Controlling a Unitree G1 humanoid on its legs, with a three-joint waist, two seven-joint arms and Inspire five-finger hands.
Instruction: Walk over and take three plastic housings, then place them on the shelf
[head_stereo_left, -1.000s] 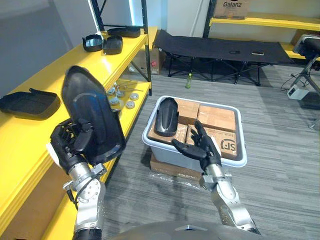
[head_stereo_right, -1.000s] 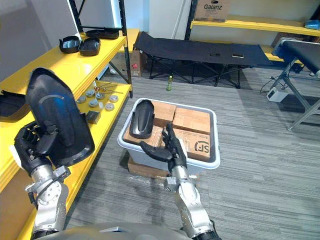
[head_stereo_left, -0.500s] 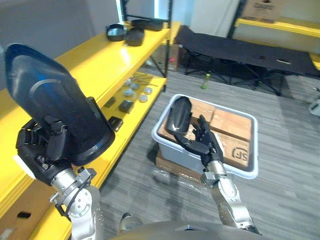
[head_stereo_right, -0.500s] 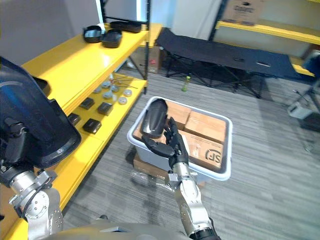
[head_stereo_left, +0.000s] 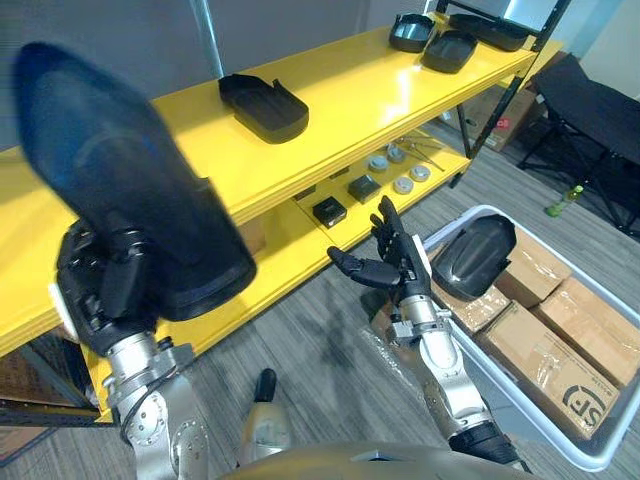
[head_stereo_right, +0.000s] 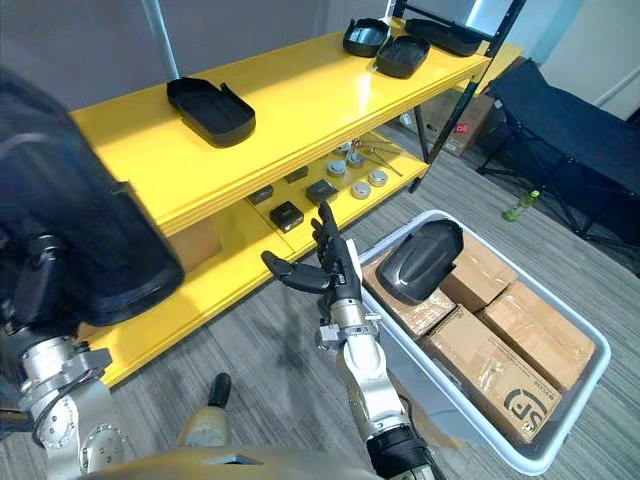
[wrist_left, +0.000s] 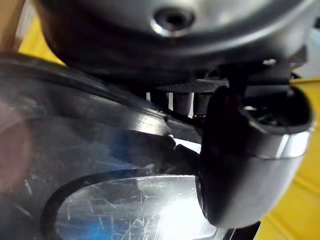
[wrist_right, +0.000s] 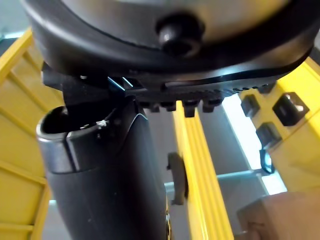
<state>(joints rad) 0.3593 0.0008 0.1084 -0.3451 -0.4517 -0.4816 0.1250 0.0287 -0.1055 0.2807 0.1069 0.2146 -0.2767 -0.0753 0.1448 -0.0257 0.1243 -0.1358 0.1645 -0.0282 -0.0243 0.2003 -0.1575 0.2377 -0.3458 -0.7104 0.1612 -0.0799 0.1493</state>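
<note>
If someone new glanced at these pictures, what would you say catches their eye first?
First, the large black plastic housing, held upright in the left hand at the near left, in front of the bright yellow shelf. Next, the right hand, open with fingers spread, between the shelf and the grey bin, where a second housing lies on cardboard boxes.

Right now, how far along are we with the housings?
A housing already lies on the yellow shelf. The left hand grips a second housing, not yet placed. A third housing lies in the grey bin; the right hand is open and empty.
</note>
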